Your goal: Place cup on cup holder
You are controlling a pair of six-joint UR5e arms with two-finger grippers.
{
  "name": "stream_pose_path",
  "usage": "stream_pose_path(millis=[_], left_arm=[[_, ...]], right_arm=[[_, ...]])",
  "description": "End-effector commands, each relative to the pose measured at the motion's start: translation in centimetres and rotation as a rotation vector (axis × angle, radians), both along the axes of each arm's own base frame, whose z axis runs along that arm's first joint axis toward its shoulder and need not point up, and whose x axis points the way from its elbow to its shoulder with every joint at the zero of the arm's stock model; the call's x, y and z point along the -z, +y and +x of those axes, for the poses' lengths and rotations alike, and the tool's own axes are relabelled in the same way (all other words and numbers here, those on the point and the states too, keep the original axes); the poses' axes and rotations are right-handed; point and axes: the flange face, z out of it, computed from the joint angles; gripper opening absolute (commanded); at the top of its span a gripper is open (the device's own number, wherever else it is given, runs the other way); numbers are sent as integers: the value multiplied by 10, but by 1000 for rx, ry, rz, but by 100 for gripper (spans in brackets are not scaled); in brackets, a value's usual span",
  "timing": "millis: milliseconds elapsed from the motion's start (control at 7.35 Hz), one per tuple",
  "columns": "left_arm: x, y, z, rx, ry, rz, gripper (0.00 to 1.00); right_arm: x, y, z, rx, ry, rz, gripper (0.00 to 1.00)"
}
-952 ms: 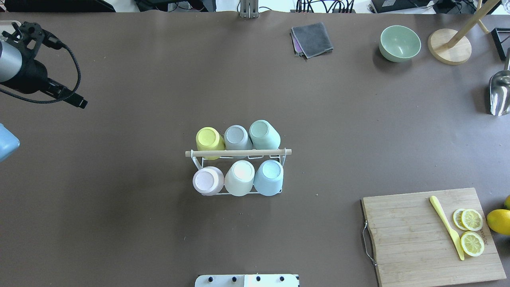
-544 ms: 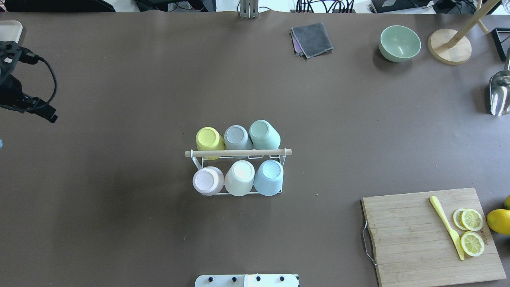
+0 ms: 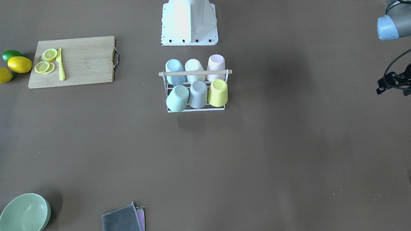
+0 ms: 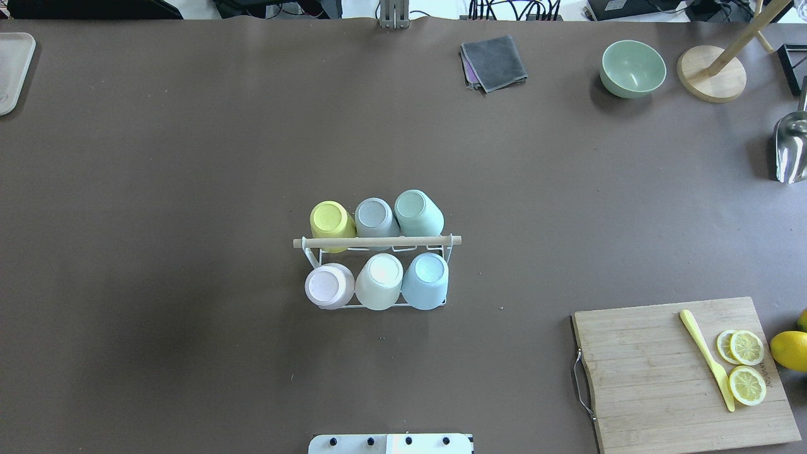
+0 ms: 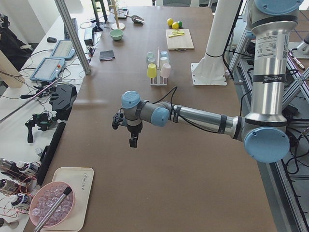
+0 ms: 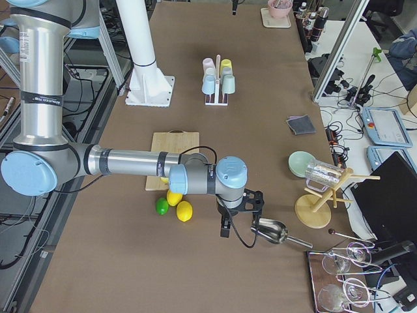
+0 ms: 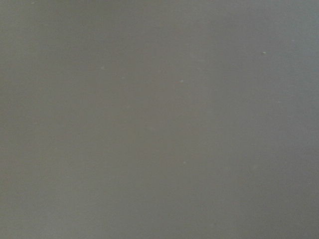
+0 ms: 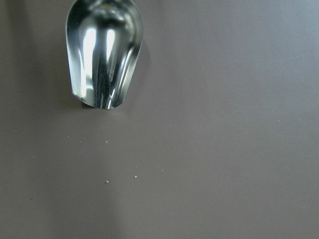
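The cup holder (image 4: 378, 241), a white wire rack with a wooden rod on top, stands mid-table. It also shows in the front-facing view (image 3: 192, 73). Several cups sit upside down on its prongs: yellow (image 4: 330, 221), grey, green, pink (image 4: 328, 285), white and blue. My left gripper (image 5: 129, 128) hangs over bare table far to the rack's left. My right gripper (image 6: 238, 207) hangs far to the right, by the metal scoop. I cannot tell whether they are open or shut. No fingers show in the wrist views.
A wooden cutting board (image 4: 656, 391) with lemon slices and a yellow knife lies front right, lemons (image 4: 789, 350) beside it. A green bowl (image 4: 632, 68), grey cloth (image 4: 493, 62), wooden stand (image 4: 711, 74) and metal scoop (image 4: 791, 148) sit at the back right.
My left arm has drawn back to the left and has left the overhead view. The rack and cups have not moved.
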Motion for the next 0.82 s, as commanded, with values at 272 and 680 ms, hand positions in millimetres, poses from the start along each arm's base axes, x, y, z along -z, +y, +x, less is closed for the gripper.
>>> stream_pose_path(millis=[272, 680], left_arm=[[-64, 49, -87, -1, -44, 9, 99], [-73, 52, -106, 32, -44, 1, 99]], right_arm=[[2, -1, -3, 20, -17, 18, 100], [4, -1, -3, 20, -17, 21, 100]])
